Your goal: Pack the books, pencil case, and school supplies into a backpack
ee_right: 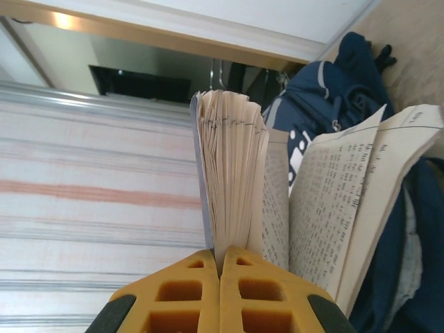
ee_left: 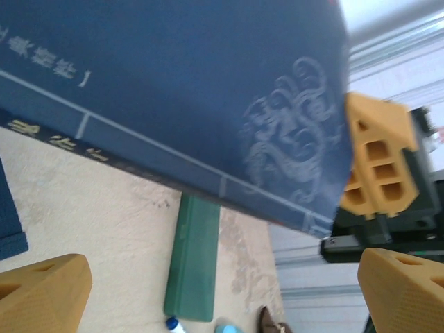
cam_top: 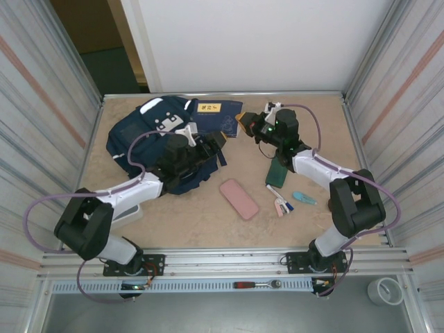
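The navy backpack point(cam_top: 156, 132) lies at the back left, its fabric also behind the pages point(ee_right: 333, 90). A navy book with a yellow label point(cam_top: 215, 114) is lifted at its right edge next to the backpack. My right gripper point(cam_top: 244, 123) is shut on that book's pages point(ee_right: 232, 173), which fan open above the fingertips point(ee_right: 220, 253). My left gripper point(cam_top: 211, 149) is open just below the book's navy cover point(ee_left: 173, 104), its fingers point(ee_left: 41, 291) wide apart and holding nothing. The pink pencil case point(cam_top: 238, 199) lies mid-table. School supplies, pens point(cam_top: 279, 202) and a light-blue piece point(cam_top: 303, 198), lie to its right.
A flat green case point(cam_top: 277, 172) lies under the right forearm, also seen below the book point(ee_left: 194, 257). Corrugated walls close in both sides of the table. A ratchet point(cam_top: 257, 284) and a tape roll point(cam_top: 385, 291) sit beyond the front rail.
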